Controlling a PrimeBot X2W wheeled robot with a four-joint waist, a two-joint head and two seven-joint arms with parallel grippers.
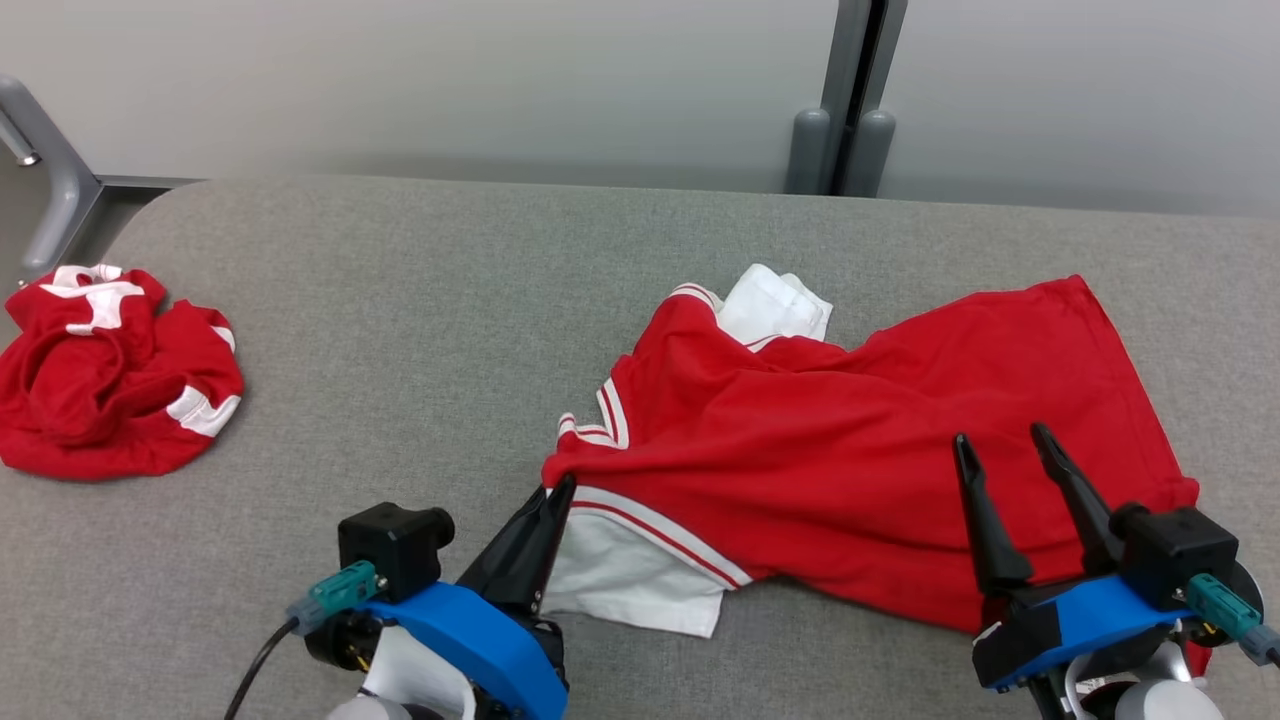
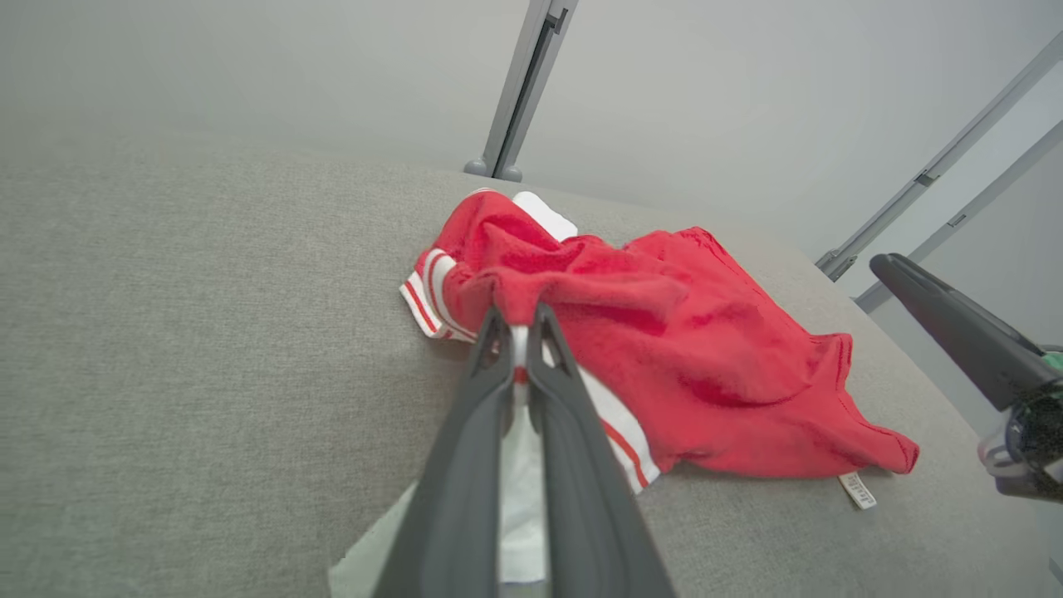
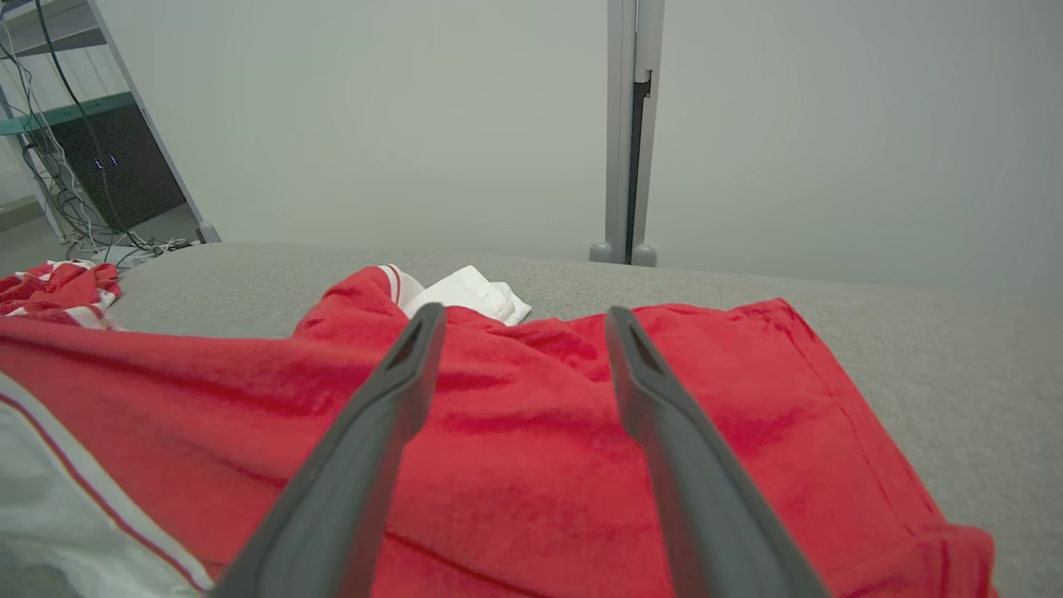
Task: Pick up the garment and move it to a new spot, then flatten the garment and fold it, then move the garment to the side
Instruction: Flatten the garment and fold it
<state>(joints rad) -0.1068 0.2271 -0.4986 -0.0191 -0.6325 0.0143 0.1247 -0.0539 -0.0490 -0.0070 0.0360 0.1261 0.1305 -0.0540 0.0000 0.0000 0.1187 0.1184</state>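
Grey table (image 1: 400, 280), rumpled garment (image 1: 850, 440): left gripper (image 1: 562, 487) pinches its near-left edge, right gripper (image 1: 1000, 437) spread over its right half, flattening and folding yet to come.

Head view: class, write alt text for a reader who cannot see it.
The left gripper is shut on the left edge of a rumpled red-and-white garment on a grey table. The right gripper hangs open over its right side; a crumpled red bundle lies far left.

Head: high, facing down across the table (image 1: 400, 250).
Left wrist: low, close up against the shirt (image 2: 689, 349).
Right wrist: low, just over shirt.
Shared: shirt, table.
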